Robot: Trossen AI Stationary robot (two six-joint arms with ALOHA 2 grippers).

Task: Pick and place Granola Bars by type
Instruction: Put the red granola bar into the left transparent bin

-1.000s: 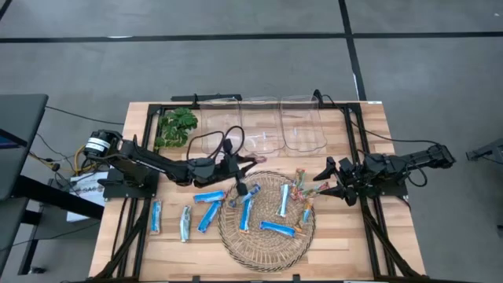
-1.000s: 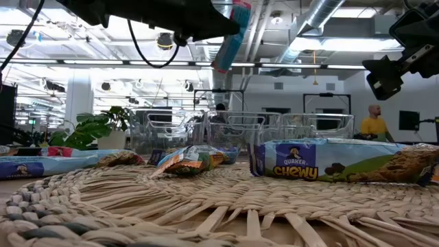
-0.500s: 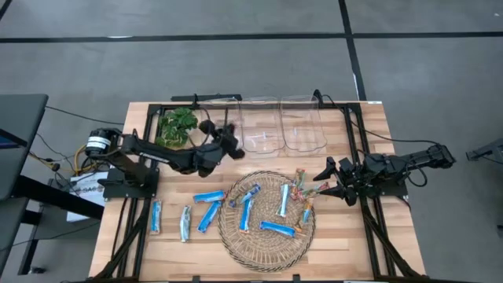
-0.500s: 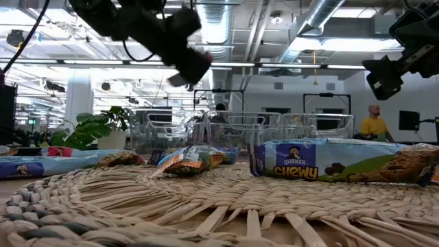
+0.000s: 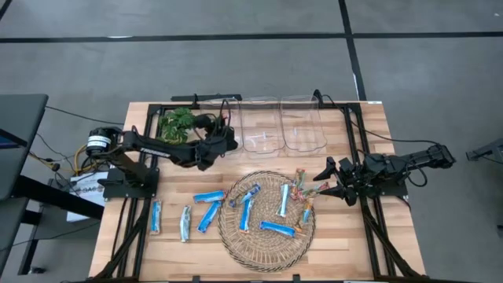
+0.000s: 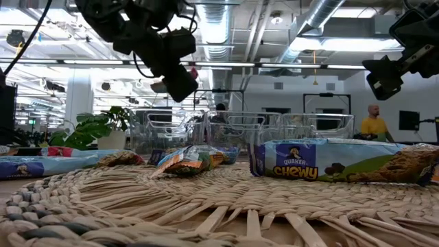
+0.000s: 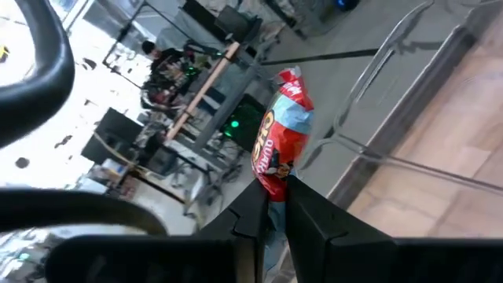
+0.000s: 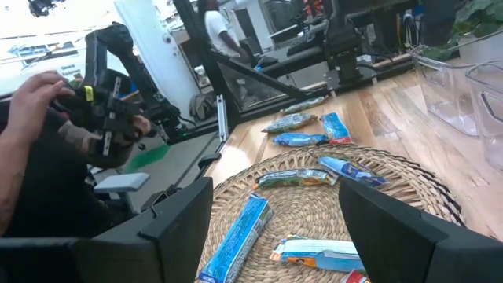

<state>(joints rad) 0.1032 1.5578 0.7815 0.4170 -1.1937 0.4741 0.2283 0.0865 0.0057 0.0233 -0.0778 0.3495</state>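
Fingers of the left gripper (image 7: 271, 200) pinch just the end of a red bar (image 7: 280, 145), above the bins (image 5: 263, 126). It could slip. Right gripper (image 5: 328, 182) waits, fingers apart.

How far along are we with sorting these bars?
Early. Done: nothing certain; from above, no bar shows in the clear bins. In hand: the left tool, shut on a red bar, is up beside the bins. Left: several mixed bars on the woven mat and four blue bars on the table beside it. The right tool waits open by the mat.
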